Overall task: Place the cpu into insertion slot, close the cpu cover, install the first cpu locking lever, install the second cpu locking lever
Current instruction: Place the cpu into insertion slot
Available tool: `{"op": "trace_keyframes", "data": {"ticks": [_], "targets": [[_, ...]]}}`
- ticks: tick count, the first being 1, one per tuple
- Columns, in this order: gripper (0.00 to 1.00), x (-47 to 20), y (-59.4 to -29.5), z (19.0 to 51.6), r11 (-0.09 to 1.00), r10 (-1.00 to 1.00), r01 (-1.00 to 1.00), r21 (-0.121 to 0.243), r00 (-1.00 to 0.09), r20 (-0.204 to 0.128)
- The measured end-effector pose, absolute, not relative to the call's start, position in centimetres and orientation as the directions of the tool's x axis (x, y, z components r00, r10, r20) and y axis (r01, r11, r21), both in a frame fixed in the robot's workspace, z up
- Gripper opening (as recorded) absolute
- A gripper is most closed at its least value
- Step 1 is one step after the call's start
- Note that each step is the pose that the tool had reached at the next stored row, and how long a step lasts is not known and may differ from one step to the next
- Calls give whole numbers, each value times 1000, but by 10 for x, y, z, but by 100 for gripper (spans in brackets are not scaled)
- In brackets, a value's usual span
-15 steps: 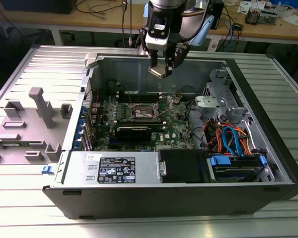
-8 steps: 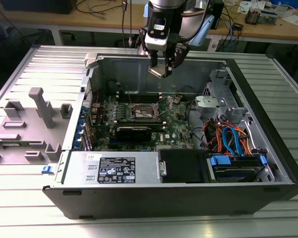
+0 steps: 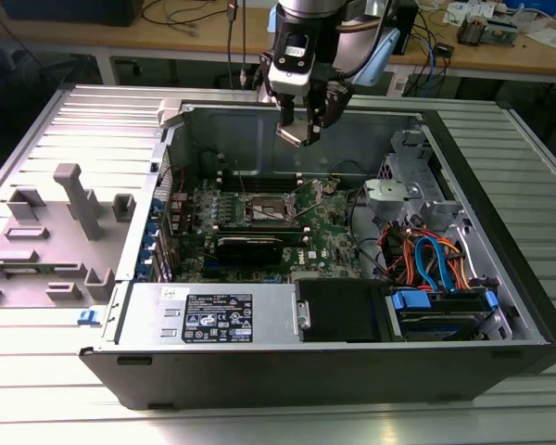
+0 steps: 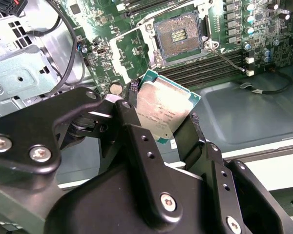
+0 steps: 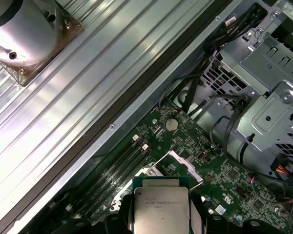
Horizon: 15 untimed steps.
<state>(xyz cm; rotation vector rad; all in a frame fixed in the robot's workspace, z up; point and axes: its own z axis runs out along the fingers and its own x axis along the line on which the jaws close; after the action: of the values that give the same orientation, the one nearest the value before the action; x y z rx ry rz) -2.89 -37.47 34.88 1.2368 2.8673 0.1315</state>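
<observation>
Step 1 in hand: the cpu [image 4: 166, 105] is gripped by its edges, the gripper [image 4: 161, 116] closed onto it, well above the bare insertion slot [image 4: 179, 36]. Squaring w/ the slot is called for before lowering; chip seems tilted.

A ribbed silvery metal surface [image 3: 287, 422] carries an open black computer case [image 3: 306, 375] lying on its side. Just beside it, on the exterior view's left, lies a grey plastic tray [image 3: 37, 269] with upright posts
</observation>
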Motion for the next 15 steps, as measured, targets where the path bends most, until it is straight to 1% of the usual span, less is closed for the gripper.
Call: {"op": "trace_keyframes", "data": {"ticks": [15], "targets": [[55, -29, -375, 349, 674, 735, 734, 84, -678, 18]]}}
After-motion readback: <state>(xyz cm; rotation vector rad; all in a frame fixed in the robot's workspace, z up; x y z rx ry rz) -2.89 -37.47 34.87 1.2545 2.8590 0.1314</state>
